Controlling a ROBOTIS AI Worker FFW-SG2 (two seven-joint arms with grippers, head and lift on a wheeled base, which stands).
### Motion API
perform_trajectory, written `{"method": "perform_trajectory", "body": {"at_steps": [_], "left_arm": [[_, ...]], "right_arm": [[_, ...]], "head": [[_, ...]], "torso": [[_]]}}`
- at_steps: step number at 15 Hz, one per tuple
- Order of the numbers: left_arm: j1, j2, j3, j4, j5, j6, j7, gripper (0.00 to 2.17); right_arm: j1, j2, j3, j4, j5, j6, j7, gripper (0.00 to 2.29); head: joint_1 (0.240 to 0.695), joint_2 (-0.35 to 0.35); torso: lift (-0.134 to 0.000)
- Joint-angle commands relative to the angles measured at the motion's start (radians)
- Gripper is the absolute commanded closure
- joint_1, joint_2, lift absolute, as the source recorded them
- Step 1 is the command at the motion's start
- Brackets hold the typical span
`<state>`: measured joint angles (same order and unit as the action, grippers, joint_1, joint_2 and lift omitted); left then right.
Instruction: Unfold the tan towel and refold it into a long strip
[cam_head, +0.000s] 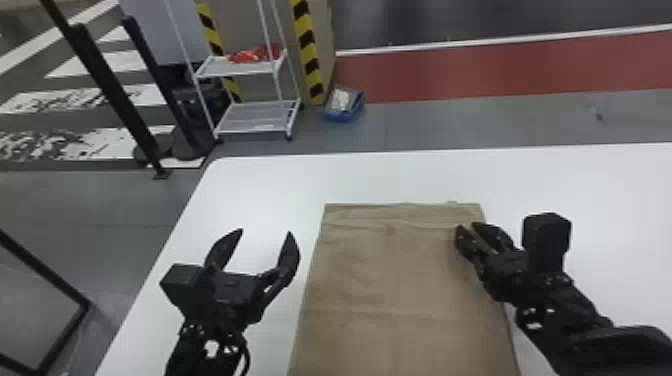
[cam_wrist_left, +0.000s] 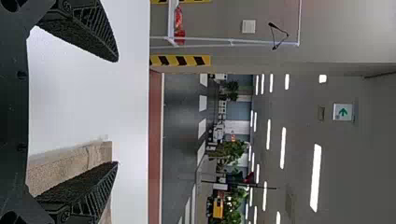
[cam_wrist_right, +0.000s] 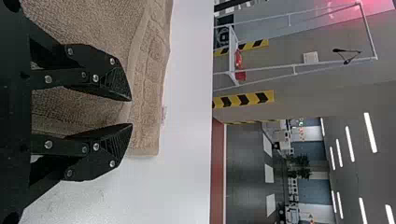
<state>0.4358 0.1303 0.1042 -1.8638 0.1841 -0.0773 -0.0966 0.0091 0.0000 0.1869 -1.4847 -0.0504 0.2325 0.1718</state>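
By towel (cam_head: 400, 290), left pincer (cam_head: 265, 231) wide, right (cam_head: 466, 226) ajar

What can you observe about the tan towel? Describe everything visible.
The tan towel looks like looped terry cloth, with a band along its far edge and a small pale tab there. It lies flat, lightly creased, on the white table. The right end effector is at its far right part; contact is unclear.

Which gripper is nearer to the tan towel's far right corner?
Right. The right gripper is just on the near side of that corner of the tan towel; the left gripper is off beyond the towel's left edge.
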Motion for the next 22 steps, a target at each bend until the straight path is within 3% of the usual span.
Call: {"method": "perform_trajectory", "body": {"at_steps": [1, 8, 10, 17, 19, 20, 22], "left_arm": [[0.001, 0.0, 0.002, 0.0, 0.0, 0.0, 0.0, 0.1], [0.003, -0.001, 0.002, -0.001, 0.0, -0.003, 0.0, 0.1], [0.004, 0.0, 0.002, -0.003, 0.0, 0.0, 0.0, 0.1], [0.004, 0.0, 0.003, -0.006, 0.0, 0.0, 0.0, 0.1], [0.003, 0.0, 0.003, -0.006, 0.0, 0.0, 0.0, 0.1], [0.003, 0.0, 0.002, -0.006, 0.0, 0.0, 0.0, 0.1], [0.001, 0.0, 0.002, -0.005, 0.0, 0.0, 0.0, 0.1]], "right_arm": [[0.0, 0.001, 0.0, 0.0, 0.0, 0.0, 0.0, 0.82], [-0.001, 0.001, -0.001, 0.001, 0.0, 0.0, 0.0, 0.83], [-0.001, 0.001, -0.003, 0.001, -0.002, 0.0, 0.0, 1.16], [0.022, 0.001, -0.003, -0.039, -0.008, -0.009, 0.0, 1.17], [0.018, 0.001, -0.003, -0.046, -0.006, 0.031, 0.0, 1.11], [0.015, 0.001, -0.001, -0.045, -0.005, 0.04, 0.0, 0.86], [0.011, 0.001, 0.0, -0.035, -0.002, 0.04, 0.0, 0.83]], "head": [[0.695, 0.226], [0.695, 0.227], [0.695, 0.226], [0.695, 0.224], [0.695, 0.226], [0.695, 0.227], [0.695, 0.228]], "torso": [[-0.125], [-0.125], [-0.125], [-0.125], [-0.125], [-0.125], [-0.125]]}}
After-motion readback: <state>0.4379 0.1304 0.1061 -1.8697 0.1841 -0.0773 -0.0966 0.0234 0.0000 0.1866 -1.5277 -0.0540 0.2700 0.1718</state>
